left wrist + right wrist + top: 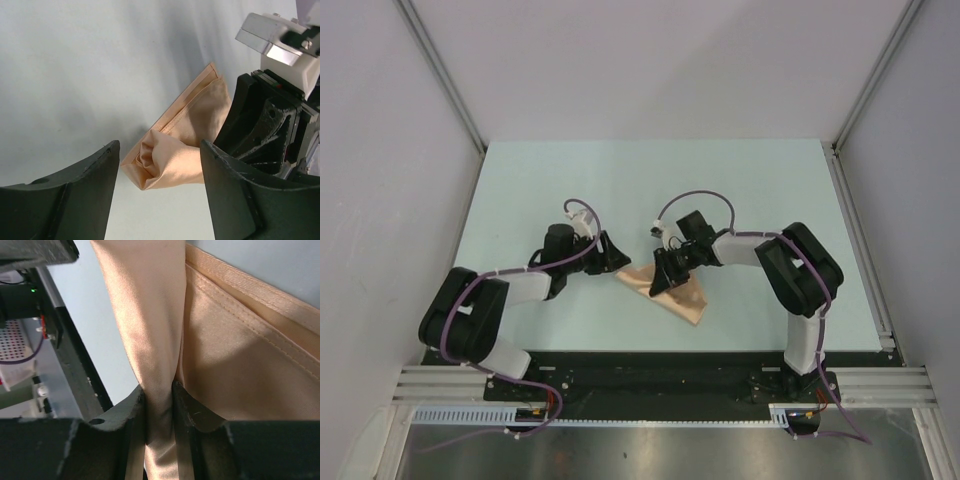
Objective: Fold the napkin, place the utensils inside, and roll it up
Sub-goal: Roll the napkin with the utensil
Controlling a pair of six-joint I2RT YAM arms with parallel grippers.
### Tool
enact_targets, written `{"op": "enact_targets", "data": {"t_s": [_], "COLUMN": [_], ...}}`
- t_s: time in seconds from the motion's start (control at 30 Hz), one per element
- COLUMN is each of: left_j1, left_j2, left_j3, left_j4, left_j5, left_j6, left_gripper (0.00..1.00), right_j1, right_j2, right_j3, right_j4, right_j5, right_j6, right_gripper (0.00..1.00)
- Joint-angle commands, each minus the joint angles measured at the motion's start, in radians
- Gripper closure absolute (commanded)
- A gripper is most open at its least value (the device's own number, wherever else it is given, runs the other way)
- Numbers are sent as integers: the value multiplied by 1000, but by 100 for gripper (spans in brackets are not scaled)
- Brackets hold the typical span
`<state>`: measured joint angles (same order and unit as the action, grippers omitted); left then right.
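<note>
The peach-orange napkin lies partly rolled on the table between the two arms. In the left wrist view its rolled end sits just beyond my left gripper, whose fingers stand apart and touch nothing. That gripper hovers at the napkin's left tip. My right gripper is shut on the rolled strip of napkin, with the flat hemmed layers lying beside it on the right. It comes down on the cloth's middle. The utensils are hidden.
The pale table is walled by white panels at the back and sides. A black mounting rail runs along its near edge. The right arm's black wrist stands close to the right of the left gripper.
</note>
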<state>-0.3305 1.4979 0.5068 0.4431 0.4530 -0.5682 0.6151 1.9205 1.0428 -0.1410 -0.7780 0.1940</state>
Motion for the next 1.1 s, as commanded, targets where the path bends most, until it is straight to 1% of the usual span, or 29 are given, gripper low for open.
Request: {"op": "enact_targets", "data": {"t_s": [0.0, 0.23, 0.33, 0.4, 0.43, 0.5, 0.53, 0.57, 0.6, 0.63, 0.67, 0.73, 0.77, 0.83, 0.87, 0.9, 0.97, 1.07], "left_j1": [2, 1, 1, -2, -4, -5, -5, -4, -5, -5, -5, -5, -5, -5, -5, -5, -5, -5], "left_j2": [36, 114, 142, 160, 165, 183, 186, 189, 194, 197, 199, 203, 203, 203, 205, 203, 205, 205], "left_j3": [-4, 9, 3, -4, -4, 1, 1, 2, 4, 6, 6, 7, 10, 12, 13, 15, 19, 21], "left_j4": [66, 106, 164, 190, 204, 207, 210, 210, 210, 210, 210, 207, 204, 200, 197, 194, 181, 174], "left_j5": [61, 115, 145, 168, 171, 174, 171, 174, 171, 173, 173, 173, 173, 173, 171, 170, 167, 165], "left_j6": [-13, -51, -78, -101, -104, -111, -114, -116, -116, -116, -117, -117, -117, -117, -116, -116, -111, -108], "left_gripper": [32, 35, 39, 48, 56, 67, 74, 79, 82, 89, 92, 94, 95, 96, 97, 97, 97, 98], "right_j1": [-23, -63, -69, -72, -72, -74, -74, -74, -74, -72, -74, -74, -71, -58, -51, -43, 4, 75], "right_j2": [54, 106, 121, 130, 132, 126, 121, 106, 95, 81, 68, 16, -9, -83, -106, -151, -193, -268], "right_j3": [13, 16, 23, 26, 29, 45, 52, 72, 82, 91, 108, 123, 129, 129, 129, 126, 115, 77], "right_j4": [0, 24, 9, 4, 1, -29, -46, -92, -113, -135, -173, -209, -232, -238, -241, -239, -220, -152], "right_j5": [-121, -187, -193, -196, -195, -184, -175, -162, -132, -112, -92, -2, 76, 161, 243, 291, 406, 503], "right_j6": [50, 81, 74, 70, 67, 50, 42, 18, 7, -1, -17, -24, -27, -30, -30, -31, -39, -56], "right_gripper": [71, 71, 71, 71, 71, 70, 69, 65, 62, 59, 52, 47, 45, 43, 43, 42, 40, 38]}}
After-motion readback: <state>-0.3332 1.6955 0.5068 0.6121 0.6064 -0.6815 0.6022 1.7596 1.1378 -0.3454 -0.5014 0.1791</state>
